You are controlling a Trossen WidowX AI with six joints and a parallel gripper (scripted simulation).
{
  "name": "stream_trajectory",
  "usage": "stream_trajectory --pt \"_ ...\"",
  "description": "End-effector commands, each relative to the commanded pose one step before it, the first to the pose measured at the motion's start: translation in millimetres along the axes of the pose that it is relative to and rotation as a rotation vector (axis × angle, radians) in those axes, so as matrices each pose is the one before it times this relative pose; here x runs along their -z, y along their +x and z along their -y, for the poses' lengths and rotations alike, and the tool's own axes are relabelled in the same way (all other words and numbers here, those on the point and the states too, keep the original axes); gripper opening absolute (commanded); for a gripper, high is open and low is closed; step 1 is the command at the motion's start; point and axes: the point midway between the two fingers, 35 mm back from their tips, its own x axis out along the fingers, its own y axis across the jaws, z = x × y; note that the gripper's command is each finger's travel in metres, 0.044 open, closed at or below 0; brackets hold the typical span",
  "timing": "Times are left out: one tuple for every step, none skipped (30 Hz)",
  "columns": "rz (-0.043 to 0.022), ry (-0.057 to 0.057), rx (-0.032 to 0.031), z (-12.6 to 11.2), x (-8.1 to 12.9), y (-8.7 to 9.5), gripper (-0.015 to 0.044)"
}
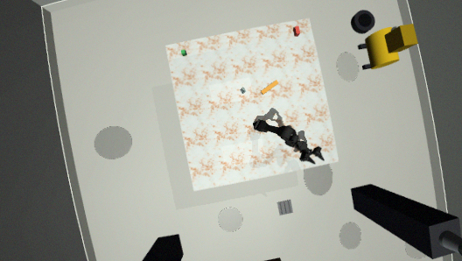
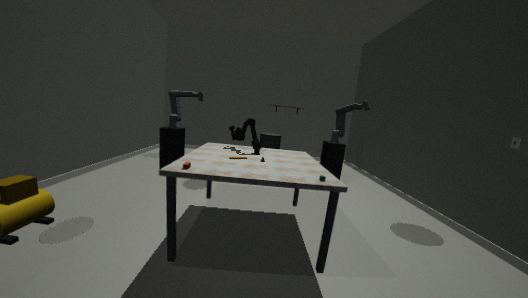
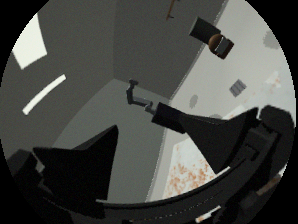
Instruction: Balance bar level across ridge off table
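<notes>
A thin orange bar (image 1: 269, 87) (image 2: 238, 157) lies flat on the marbled table (image 1: 210, 144) (image 2: 280, 176), near its middle. A small grey-blue ridge block (image 1: 242, 90) (image 2: 262, 160) stands a short way beside the bar, apart from it. My gripper (image 1: 256, 125) (image 2: 232, 130) (image 3: 149, 123) is open and empty. It is raised above the table, off to the side of the bar, and points out across the room. In the wrist view only the two dark fingers and the room show; the bar and the ridge are out of sight there.
A red block (image 1: 296, 31) (image 2: 186, 165) and a green block (image 1: 184, 52) (image 2: 322, 178) sit at two table corners. A yellow tank (image 1: 385, 45) (image 2: 20, 205) lies on the floor. Two other arms on dark pedestals (image 2: 172, 145) (image 2: 333, 157) stand behind the table.
</notes>
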Motion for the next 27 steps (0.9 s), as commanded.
stream_trajectory --pt "-0.00157 0.0001 0.00012 -0.23 0.56 0.0 0.0374" --pt "-0.0047 0.0002 0.00037 -0.7 1.68 -0.01 0.0348" --pt "-0.00784 0.0003 0.0006 -1.17 2.8 -0.02 0.0321" --pt "-0.01098 0.0004 0.00083 -1.65 3.92 -0.04 0.0315" --pt "-0.01412 0.0005 0.00103 -2.14 5.04 -0.06 0.0315" --pt "-0.01727 0.0005 0.00122 -2.65 6.16 -0.1 0.0315" --pt "-0.01886 0.0004 0.00127 -2.92 6.72 -0.14 0.0315" --pt "-0.01892 0.0003 0.00122 -2.96 6.73 -0.16 0.0315" --pt "-0.01893 0.0001 0.00116 -2.99 6.72 -0.18 0.0315" --pt "-0.01894 0.0 0.00111 -3.02 6.72 -0.2 0.0315" --pt "-0.02044 -0.0027 0.00209 -2.44 7.21 -0.3 0.0315" --pt "-0.02046 -0.0029 0.00199 -2.49 7.2 -0.31 0.0315" --pt "-0.02047 -0.003 0.00189 -2.54 7.2 -0.33 0.0315" --pt "-0.02048 -0.0032 0.00179 -2.58 7.19 -0.34 0.0315" --pt "-0.02049 -0.0034 0.00169 -2.62 7.18 -0.35 0.0315" --pt "-0.02049 -0.0035 0.00159 -2.67 7.17 -0.37 0.0315" --pt "-0.02049 -0.0037 0.00149 -2.71 7.16 -0.38 0.0315" --pt "-0.02049 -0.0039 0.0014 -2.75 7.15 -0.4 0.0315" --pt "-0.02049 -0.004 0.00131 -2.79 7.14 -0.41 0.0315" --pt "-0.02048 -0.0042 0.00122 -2.83 7.13 -0.42 0.0315" --pt "-0.02123 -0.0053 0.0022 -2.78 7.15 -0.21 0.0315" --pt "-0.02154 -0.0055 0.00213 -2.87 7.24 -0.23 0.0315" --pt "-0.02153 -0.0057 0.00202 -2.92 7.22 -0.26 0.0315" --pt "-0.02152 -0.0059 0.00192 -2.97 7.2 -0.28 0.0315" --pt "-0.02151 -0.0061 0.00182 -3.01 7.18 -0.3 0.0315" --pt "-0.02149 -0.0063 0.00172 -3.06 7.16 -0.32 0.0315" --pt "-0.02147 -0.0064 0.00163 -3.11 7.15 -0.35 0.0315"
